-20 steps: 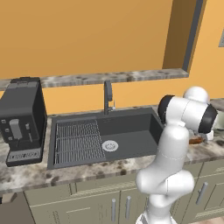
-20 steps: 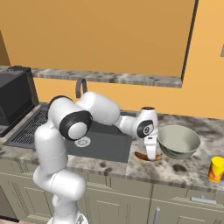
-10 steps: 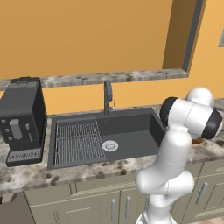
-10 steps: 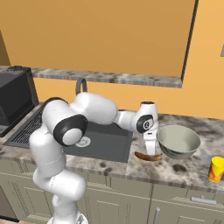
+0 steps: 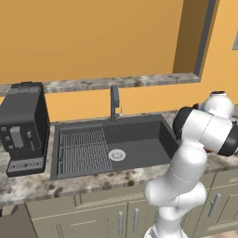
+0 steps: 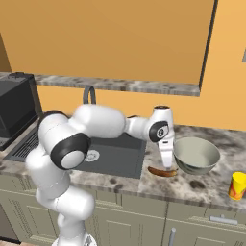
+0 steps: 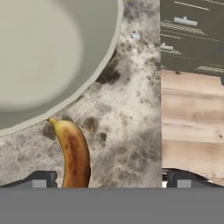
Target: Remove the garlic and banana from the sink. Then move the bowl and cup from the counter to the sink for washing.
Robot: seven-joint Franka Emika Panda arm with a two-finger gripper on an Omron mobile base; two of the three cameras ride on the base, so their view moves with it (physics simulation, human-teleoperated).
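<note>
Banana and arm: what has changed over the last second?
The gripper has lifted slightly off the banana, its fingers wide apart with nothing between them, and the arm's elbow has swung over. The banana stays flat on the counter between the sink and the bowl; bowl and cup have not moved.

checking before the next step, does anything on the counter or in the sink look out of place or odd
Nothing stands out. The banana lies flat on the counter beside the upright bowl, the open tool above it. The cup stands upright, and the sink shows no spill.
</note>
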